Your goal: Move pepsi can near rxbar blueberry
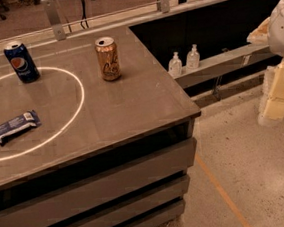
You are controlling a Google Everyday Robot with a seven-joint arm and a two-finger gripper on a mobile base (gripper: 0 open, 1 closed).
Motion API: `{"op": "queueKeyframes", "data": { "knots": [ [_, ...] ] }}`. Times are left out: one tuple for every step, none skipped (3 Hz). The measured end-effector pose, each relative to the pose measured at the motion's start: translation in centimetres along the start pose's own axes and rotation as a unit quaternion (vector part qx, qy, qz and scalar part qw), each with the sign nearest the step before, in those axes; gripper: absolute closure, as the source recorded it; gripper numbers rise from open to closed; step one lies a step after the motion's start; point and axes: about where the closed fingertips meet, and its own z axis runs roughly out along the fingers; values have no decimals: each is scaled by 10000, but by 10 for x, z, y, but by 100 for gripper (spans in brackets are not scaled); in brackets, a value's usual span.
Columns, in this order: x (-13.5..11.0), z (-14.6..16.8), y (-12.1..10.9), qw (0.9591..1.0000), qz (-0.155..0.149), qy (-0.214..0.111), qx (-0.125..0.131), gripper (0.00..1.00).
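Note:
The pepsi can (21, 61), dark blue with a round red-white-blue logo and a silver top, stands upright at the far left of the grey counter (131, 106). The rxbar blueberry (15, 126), a flat dark blue wrapper with white patches, lies near the counter's left front, well in front of the can. My gripper (277, 95) shows as pale blocks at the right edge of the view. It hangs off the counter, above the floor, far to the right of both things and holds nothing that I can see.
A gold can (108, 58) with script lettering stands upright at the counter's back middle. A bright ring of light (82, 93) lies across the left part of the countertop. Two small clear pump bottles (184, 61) stand on a ledge behind the counter's right edge.

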Motion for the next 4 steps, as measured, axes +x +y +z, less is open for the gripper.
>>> {"op": "queueKeyframes", "data": {
  "knots": [
    [0,0,0,10000,0,0,1,0],
    [-7,0,1,9996,50,-271,-14,0],
    [-41,-2,8,9931,139,-1167,-56,0],
    [-90,-5,19,9750,194,-2203,-210,0]
  ]
}}
